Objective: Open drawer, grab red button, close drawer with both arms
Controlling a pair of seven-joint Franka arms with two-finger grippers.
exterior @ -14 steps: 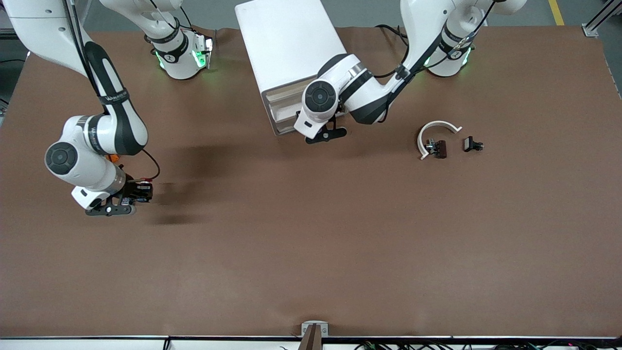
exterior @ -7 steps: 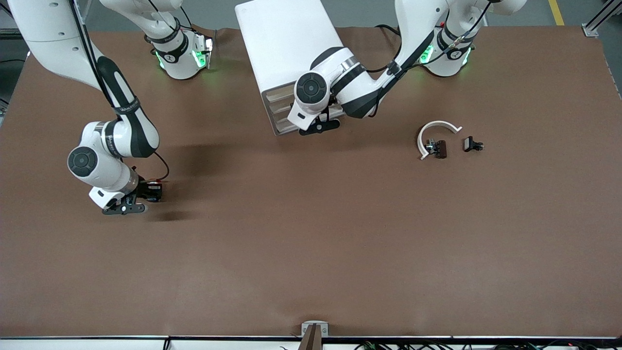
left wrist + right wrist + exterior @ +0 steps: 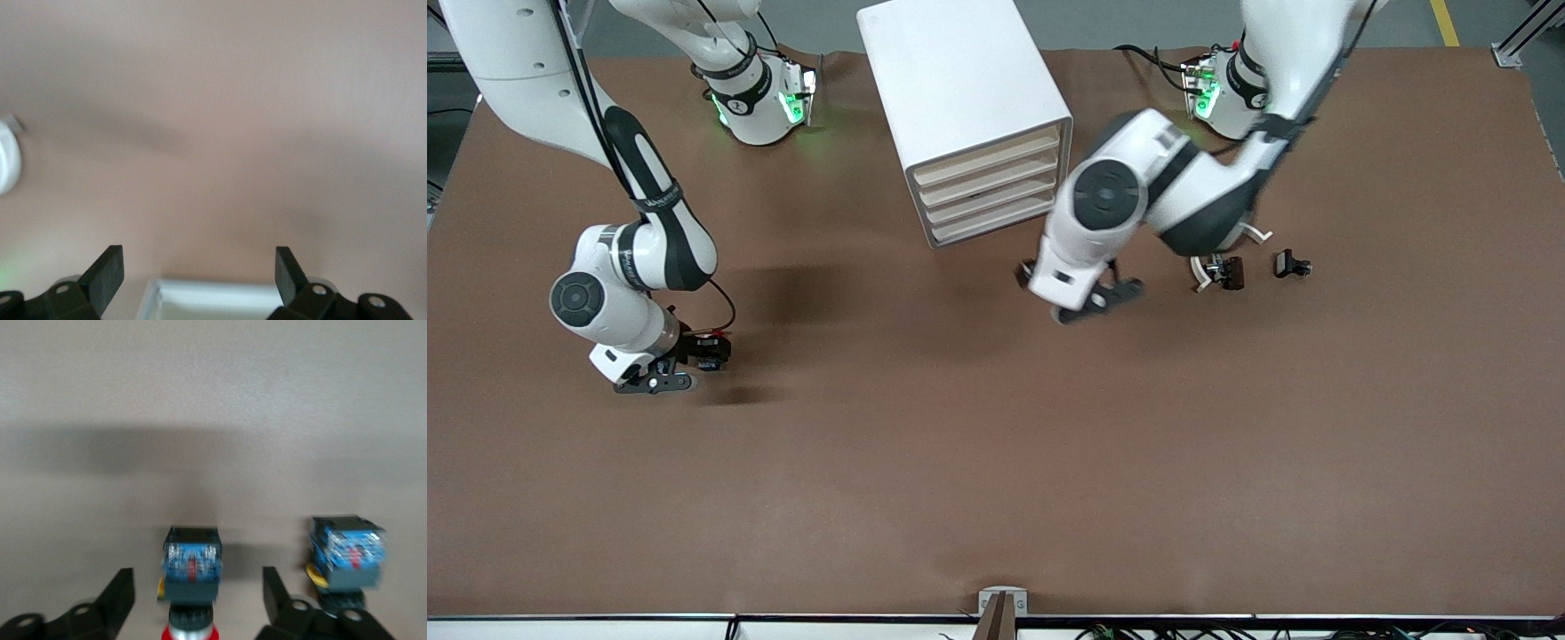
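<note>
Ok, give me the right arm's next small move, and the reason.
Probably finish opening the right gripper to let go of the button. Its jaws stand open on either side of that red-capped button with gaps showing, and the yellow-capped button lies outside them.

The left white jointed arm's black two-finger gripper (image 3: 1087,300) hangs open; the right arm's gripper (image 3: 660,380) hangs low, fingers spread.

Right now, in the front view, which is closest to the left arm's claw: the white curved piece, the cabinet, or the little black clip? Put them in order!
Measured from the left claw, which hangs open over the table:
1. The cabinet, farther from the camera; its four drawers look shut.
2. The white curved piece, toward the left arm's end of the table.
3. The little black clip, farthest toward the left arm's end.
</note>
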